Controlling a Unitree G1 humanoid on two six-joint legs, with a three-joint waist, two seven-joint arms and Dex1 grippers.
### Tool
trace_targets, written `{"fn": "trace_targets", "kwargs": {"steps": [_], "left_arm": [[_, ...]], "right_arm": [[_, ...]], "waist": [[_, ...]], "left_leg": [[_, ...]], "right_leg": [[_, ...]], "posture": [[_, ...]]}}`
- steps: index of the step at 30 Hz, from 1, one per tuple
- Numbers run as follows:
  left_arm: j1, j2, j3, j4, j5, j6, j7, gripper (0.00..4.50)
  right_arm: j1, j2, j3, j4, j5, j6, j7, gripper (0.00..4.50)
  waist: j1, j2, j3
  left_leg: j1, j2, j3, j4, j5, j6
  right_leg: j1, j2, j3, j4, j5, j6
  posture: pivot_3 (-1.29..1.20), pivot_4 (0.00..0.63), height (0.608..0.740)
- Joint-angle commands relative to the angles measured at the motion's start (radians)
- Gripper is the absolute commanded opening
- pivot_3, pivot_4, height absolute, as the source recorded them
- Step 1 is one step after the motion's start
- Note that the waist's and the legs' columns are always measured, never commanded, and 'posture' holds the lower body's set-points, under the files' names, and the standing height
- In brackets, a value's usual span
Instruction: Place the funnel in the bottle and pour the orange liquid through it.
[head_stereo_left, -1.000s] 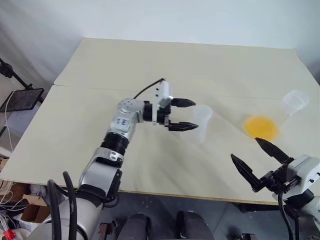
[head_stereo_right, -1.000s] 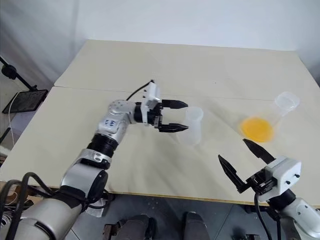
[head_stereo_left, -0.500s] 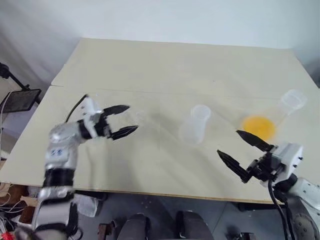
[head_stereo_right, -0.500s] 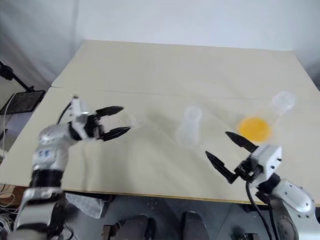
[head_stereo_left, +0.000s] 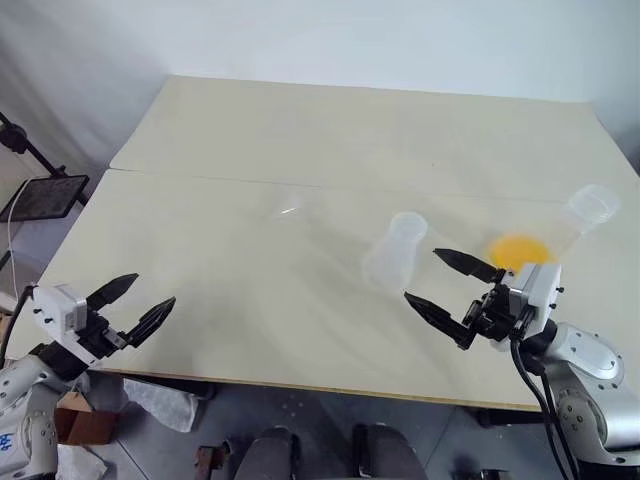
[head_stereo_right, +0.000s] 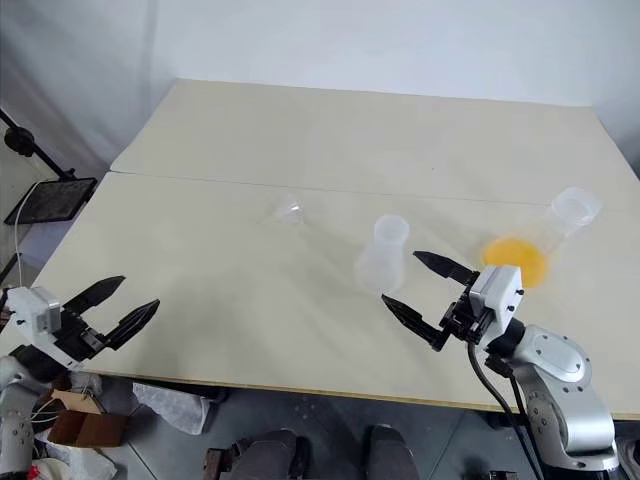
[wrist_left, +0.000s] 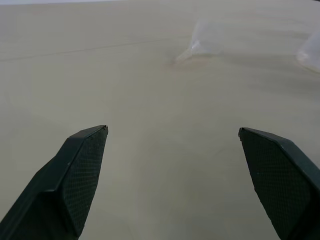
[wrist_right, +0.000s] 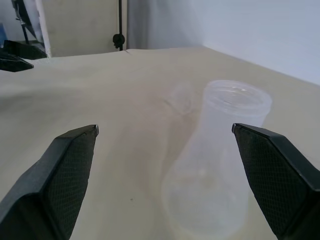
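Beside the upright bottle (head_stereo_right: 381, 257), the right gripper (head_stereo_right: 427, 292) gapes empty, probably lining up to steady it; the left gripper (head_stereo_right: 115, 311) too stands open.

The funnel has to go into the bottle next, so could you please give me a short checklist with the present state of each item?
1. Funnel free to grab, lying on the table with nothing on it: ok.
2. Bottle upright, mouth unblocked: ok.
3. Left gripper open and empty: ok.
4. Right gripper open and empty, close to the bottle but not touching: ok.
5. Flask with the orange liquid standing apart from the bottle, no spill seen: ok.
6. A gripper placed at the funnel: not ok; both are away from it.
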Motion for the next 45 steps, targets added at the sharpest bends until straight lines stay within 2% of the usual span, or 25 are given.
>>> {"fn": "trace_targets", "kwargs": {"steps": [1,10,14,21,30,35,40,45], "left_arm": [[-0.011,-0.001,-0.003,-0.077,-0.034,0.015,0.046,4.46],[-0.176,-0.006,-0.155,-0.176,-0.060,0.169,0.169,4.46],[-0.241,-0.002,-0.192,-0.162,-0.043,0.205,0.218,4.46],[-0.335,0.017,-0.226,-0.086,-0.035,0.230,0.214,4.46],[-0.481,0.039,-0.295,0.077,0.021,0.221,0.189,4.46],[-0.518,0.041,-0.288,0.147,0.047,0.191,0.199,4.46],[-0.594,0.069,-0.284,0.313,0.088,0.119,0.169,4.46],[-0.752,0.077,-0.330,0.550,0.141,0.018,0.094,4.46]], "right_arm": [[-0.014,-0.010,-0.008,0.001,0.006,-0.012,0.014,4.50],[0.028,-0.009,-0.044,0.015,-0.009,-0.024,-0.003,4.50],[0.062,-0.007,-0.059,-0.006,-0.011,-0.024,-0.019,4.50],[0.101,0.002,-0.067,-0.041,-0.015,-0.023,-0.050,4.50],[0.127,0.010,-0.061,-0.069,-0.021,-0.027,-0.078,4.50],[0.138,0.013,-0.061,-0.082,-0.022,-0.026,-0.087,4.50],[0.144,0.010,-0.061,-0.090,-0.019,-0.022,-0.094,4.50],[0.136,0.007,-0.061,-0.089,-0.015,-0.015,-0.097,4.50]], "waist": [[0.000,0.000,0.000],[0.002,0.000,0.000],[-0.001,0.000,0.000],[-0.006,0.000,0.000],[-0.003,0.000,0.000],[-0.003,0.000,0.000],[-0.003,0.000,0.000],[0.002,0.000,0.000]], "left_leg": [[0.000,0.000,0.000,0.000,0.000,0.000],[0.000,0.000,0.000,0.000,0.000,0.000],[0.000,0.000,0.000,-0.001,0.000,0.000],[0.000,0.001,0.000,-0.001,0.000,-0.001],[0.000,0.000,0.000,-0.001,0.000,-0.001],[0.000,0.000,0.000,-0.001,0.000,-0.001],[0.000,0.000,0.000,-0.001,0.000,-0.001],[0.000,0.000,0.001,-0.001,0.000,-0.001]], "right_leg": [[0.000,0.000,0.000,0.000,0.000,0.000],[0.001,0.001,0.000,0.001,0.000,0.000],[0.001,0.002,0.000,0.001,0.000,0.000],[0.001,0.003,0.000,0.002,0.000,0.000],[0.001,0.003,-0.001,0.001,0.000,0.000],[0.001,0.003,-0.001,0.001,0.000,0.000],[0.001,0.004,-0.001,0.001,0.000,0.000],[0.001,0.004,-0.002,0.002,0.000,0.001]], "posture": [[0.00,0.150,0.740],[0.00,0.150,0.740],[0.00,0.150,0.740],[0.00,0.150,0.740],[0.00,0.150,0.740],[0.00,0.150,0.740],[0.00,0.150,0.740],[0.00,0.150,0.740]]}}
